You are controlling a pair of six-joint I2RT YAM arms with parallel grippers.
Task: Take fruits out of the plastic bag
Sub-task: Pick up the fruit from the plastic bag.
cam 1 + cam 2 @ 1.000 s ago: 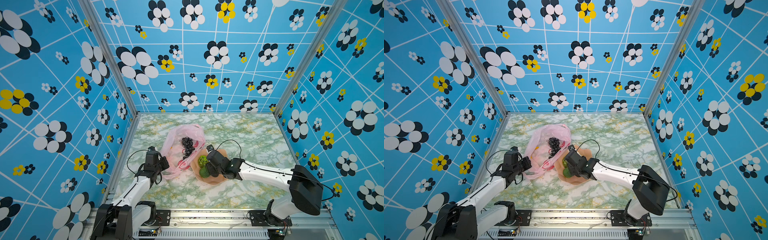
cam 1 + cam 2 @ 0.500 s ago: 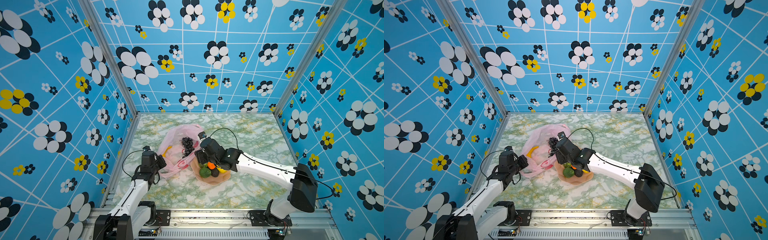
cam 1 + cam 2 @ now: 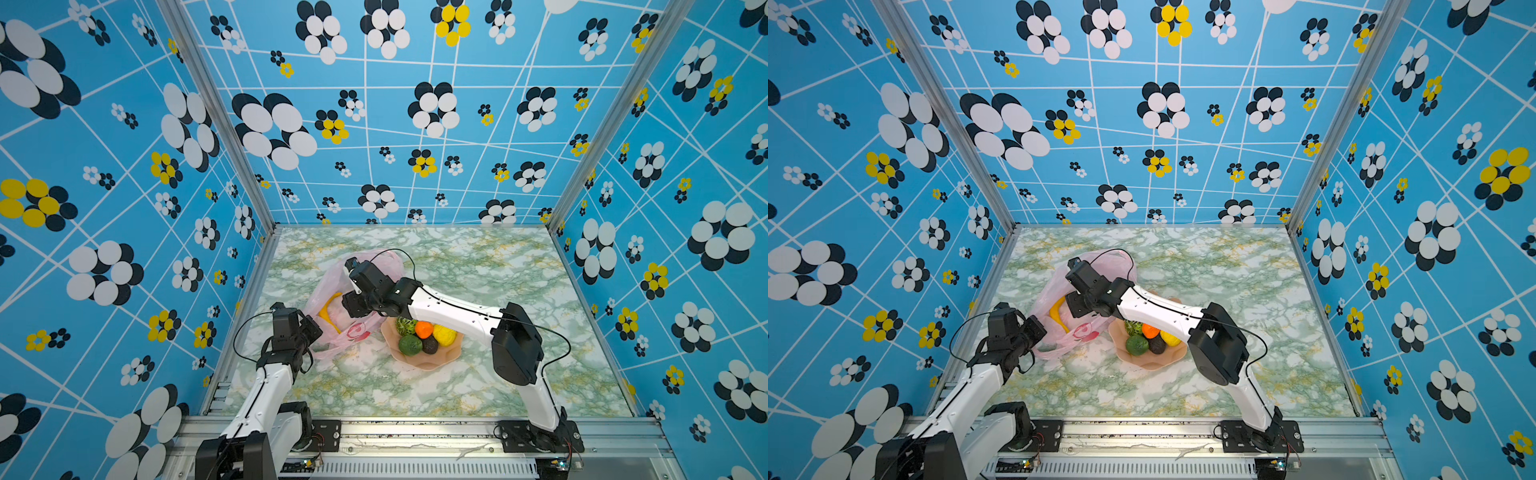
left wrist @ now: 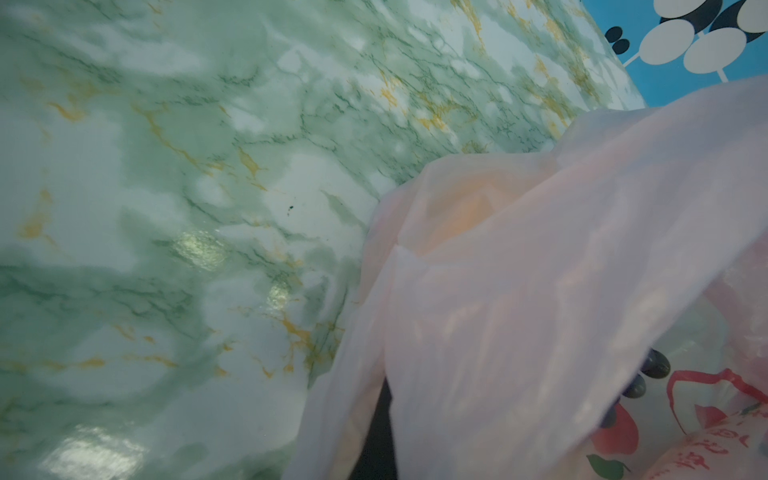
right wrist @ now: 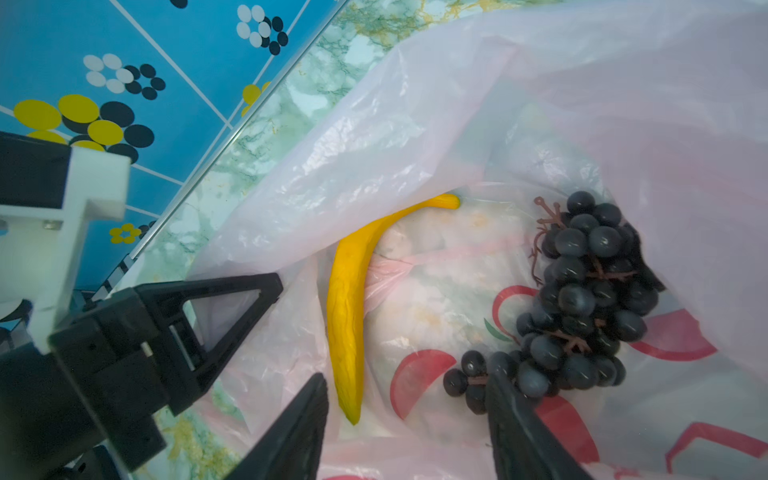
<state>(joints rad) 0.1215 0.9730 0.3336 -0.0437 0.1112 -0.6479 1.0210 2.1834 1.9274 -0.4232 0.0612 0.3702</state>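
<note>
In both top views, the plastic bag (image 3: 332, 286) is seen lying crumpled on the left-centre part of the table (image 3: 478, 266), its mouth spread open, and a banana (image 3: 331, 308) is visible inside it. The left pincer (image 3: 312, 329) is set at the bag's near left edge, closed on the pink film, while the right pincer (image 3: 1077, 306) is poised over the bag's opening. Just right of the bag, toward the near side, a peach plate (image 3: 432, 362) is placed, and on it an orange (image 3: 424, 328), a lemon (image 3: 444, 335), a lime (image 3: 410, 345), an avocado (image 3: 430, 345) and a green kiwi half (image 3: 404, 325) are gathered close together. In the left wrist view, folds of the bag (image 4: 540, 291) are shown close up over the table (image 4: 166, 208), with part of the grape bunch (image 4: 657, 364) glimpsed past the film; only a dark piece of the pincer's own jaws can be made out there. In the right wrist view, the right pincer (image 5: 407, 374) is shown with its jaws held apart and nothing gripped between them; the banana (image 5: 349, 316) and the grape bunch (image 5: 590, 291) are seen lying inside the bag, apart from each other, the bunch near one fingertip, and the left pincer (image 5: 245, 299) is seen clamped on the bag's rim.
</note>
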